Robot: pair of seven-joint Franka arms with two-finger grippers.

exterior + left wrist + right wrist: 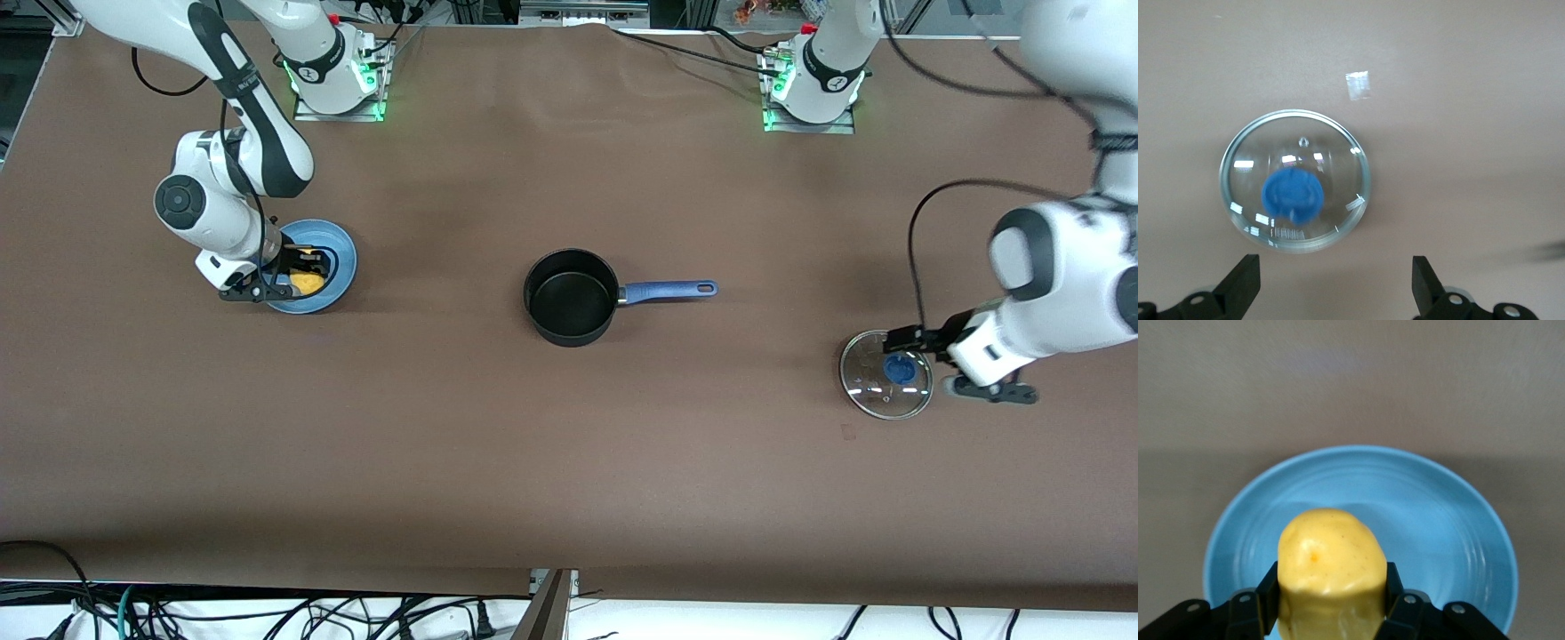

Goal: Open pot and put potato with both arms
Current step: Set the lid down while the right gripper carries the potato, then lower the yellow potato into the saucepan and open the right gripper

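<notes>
The black pot [569, 298] stands open mid-table, its blue handle [669, 290] pointing toward the left arm's end. Its glass lid [886, 374] with the blue knob [900, 370] lies flat on the table near the left arm's end. My left gripper [925, 363] is open and empty beside the lid. In the left wrist view the lid [1295, 199] lies clear of the gripper [1335, 287]. My right gripper [292, 277] is shut on the yellow potato [308, 283] at the blue plate [342, 258]. The right wrist view shows the potato [1328, 560] clamped between the fingers [1268, 590].
The blue plate [1438, 520] sits near the right arm's end of the brown table. A small patch of clear tape [1357, 85] lies on the table near the lid. Cables run along the table's edge nearest the front camera.
</notes>
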